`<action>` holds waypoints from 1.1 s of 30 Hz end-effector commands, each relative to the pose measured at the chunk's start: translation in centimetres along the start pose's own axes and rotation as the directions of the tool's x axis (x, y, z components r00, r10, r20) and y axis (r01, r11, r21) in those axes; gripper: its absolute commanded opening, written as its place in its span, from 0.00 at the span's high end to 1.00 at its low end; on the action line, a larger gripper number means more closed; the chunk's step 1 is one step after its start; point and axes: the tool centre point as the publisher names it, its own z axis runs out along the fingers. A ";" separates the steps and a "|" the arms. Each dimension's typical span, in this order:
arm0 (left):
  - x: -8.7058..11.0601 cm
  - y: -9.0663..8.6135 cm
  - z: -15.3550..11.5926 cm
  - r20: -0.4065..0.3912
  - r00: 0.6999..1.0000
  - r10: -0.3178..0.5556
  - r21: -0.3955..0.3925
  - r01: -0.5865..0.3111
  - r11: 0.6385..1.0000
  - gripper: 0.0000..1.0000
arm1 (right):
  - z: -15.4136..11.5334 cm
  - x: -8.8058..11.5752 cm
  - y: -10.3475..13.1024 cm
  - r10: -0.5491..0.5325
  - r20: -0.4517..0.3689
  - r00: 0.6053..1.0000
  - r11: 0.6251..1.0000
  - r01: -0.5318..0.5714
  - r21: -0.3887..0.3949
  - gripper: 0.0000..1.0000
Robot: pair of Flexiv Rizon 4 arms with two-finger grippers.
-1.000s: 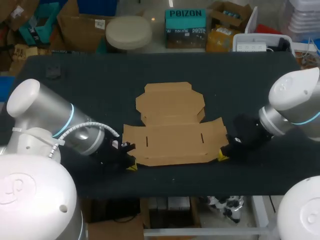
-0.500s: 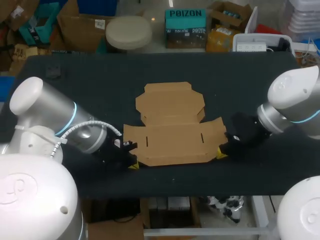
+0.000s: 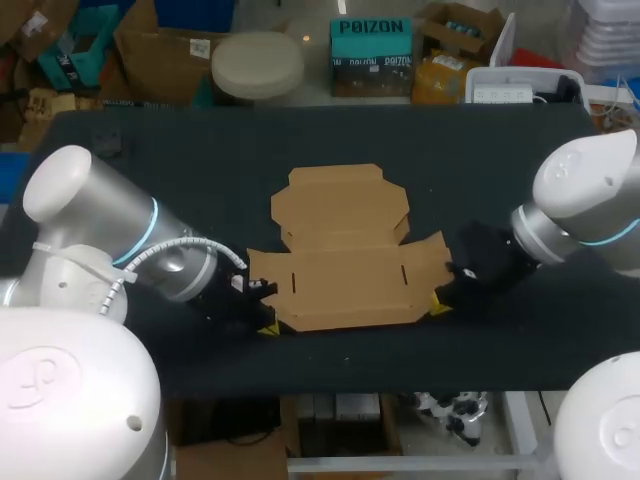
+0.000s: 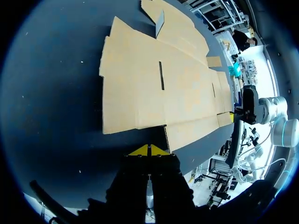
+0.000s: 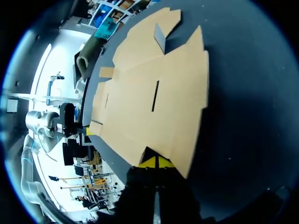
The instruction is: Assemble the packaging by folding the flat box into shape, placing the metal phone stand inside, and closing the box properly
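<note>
Jaws sit closed on both arms, beside the flat box (image 3: 345, 270).

The dark table (image 3: 180, 170) is lit softly and evenly from above. A short shadow is cast by the flat box's (image 3: 340, 285) raised flap.

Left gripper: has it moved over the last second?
Yes. In the head view, the left gripper has crept toward the flat cardboard box, its yellow tip now closer to the box's near left corner.
</note>
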 end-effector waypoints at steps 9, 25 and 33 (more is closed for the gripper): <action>0.1 0.1 0.0 0.019 1.000 -0.004 -0.011 0.004 1.000 1.00 | 0.0 0.1 -0.2 0.012 0.011 1.000 1.000 -0.012 0.006 1.00; 0.1 0.4 -0.1 0.021 1.000 -0.003 -0.014 0.004 1.000 1.00 | -0.3 0.4 -0.5 0.094 0.021 0.995 0.995 -0.094 -0.017 1.00; 0.3 0.4 -0.2 0.031 1.000 -0.003 -0.010 0.003 1.000 1.00 | -0.2 0.5 -0.5 0.144 0.017 0.989 0.989 -0.143 -0.027 1.00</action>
